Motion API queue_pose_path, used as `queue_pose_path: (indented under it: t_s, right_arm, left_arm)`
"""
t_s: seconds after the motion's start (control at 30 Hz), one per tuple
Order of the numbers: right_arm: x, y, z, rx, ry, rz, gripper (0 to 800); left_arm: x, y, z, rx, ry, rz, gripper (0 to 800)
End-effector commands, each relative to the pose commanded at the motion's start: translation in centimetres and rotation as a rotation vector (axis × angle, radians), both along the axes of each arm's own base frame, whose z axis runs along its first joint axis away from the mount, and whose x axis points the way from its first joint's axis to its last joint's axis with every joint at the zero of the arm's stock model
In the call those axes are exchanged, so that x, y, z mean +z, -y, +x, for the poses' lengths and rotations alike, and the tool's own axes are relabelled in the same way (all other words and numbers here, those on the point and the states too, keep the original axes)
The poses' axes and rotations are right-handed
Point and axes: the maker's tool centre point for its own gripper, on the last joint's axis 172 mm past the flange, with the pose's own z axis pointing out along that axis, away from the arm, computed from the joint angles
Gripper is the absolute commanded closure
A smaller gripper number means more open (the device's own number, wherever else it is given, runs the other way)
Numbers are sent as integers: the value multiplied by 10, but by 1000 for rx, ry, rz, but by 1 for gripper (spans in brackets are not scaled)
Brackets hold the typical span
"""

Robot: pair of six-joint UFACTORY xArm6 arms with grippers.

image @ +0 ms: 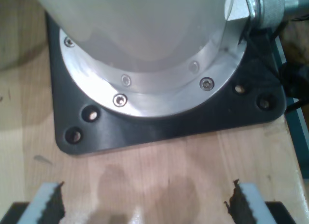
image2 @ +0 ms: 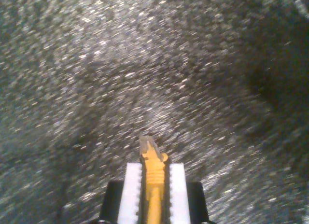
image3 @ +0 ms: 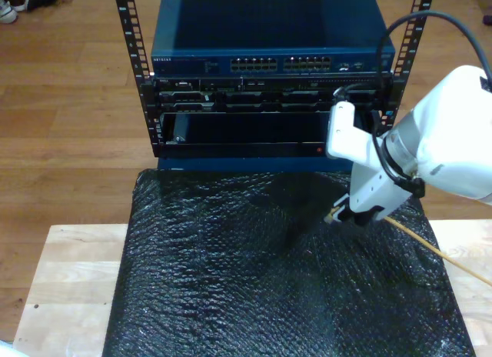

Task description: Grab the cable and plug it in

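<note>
The cable is sitting pinched between the closed white pads of my second gripper, its small clear plug poking out past the fingertips above the black bubble-wrap mat, while its yellow length is trailing off toward the exterior view's right. Beyond the mat, the blue network switch is resting in the rack. My first gripper is holding its jaws wide apart and empty over the wooden table, just beside a black arm base plate.
</note>
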Motion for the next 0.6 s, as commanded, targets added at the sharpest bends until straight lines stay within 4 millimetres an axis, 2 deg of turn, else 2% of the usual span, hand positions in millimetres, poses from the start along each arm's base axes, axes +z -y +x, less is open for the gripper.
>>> queue_pose_path:
  t_s: [0.1,0.23,0.3,0.37,0.5,0.57,0.6]
  right_arm:
    - [-5,2,20,-13,41,-18,800]
    - [-13,-19,44,-1,92,-32,800]
    - [-15,-12,78,-36,194,-55,800]
    - [-8,-12,98,-47,276,-71,800]
    - [-4,-14,118,-65,357,-82,800]
    - [1,-16,119,-67,377,-80,800]
    - [3,-25,117,-50,388,-79,800]
  left_arm:
    - [0,0,0,0,0,0,0]
    - [0,0,0,0,0,0,0]
    - [0,0,0,0,0,-2,0]
    - [0,0,0,0,0,2,0]
    - [0,0,0,0,0,0,0]
    - [0,0,0,0,0,0,0]
    - [0,0,0,0,0,0,0]
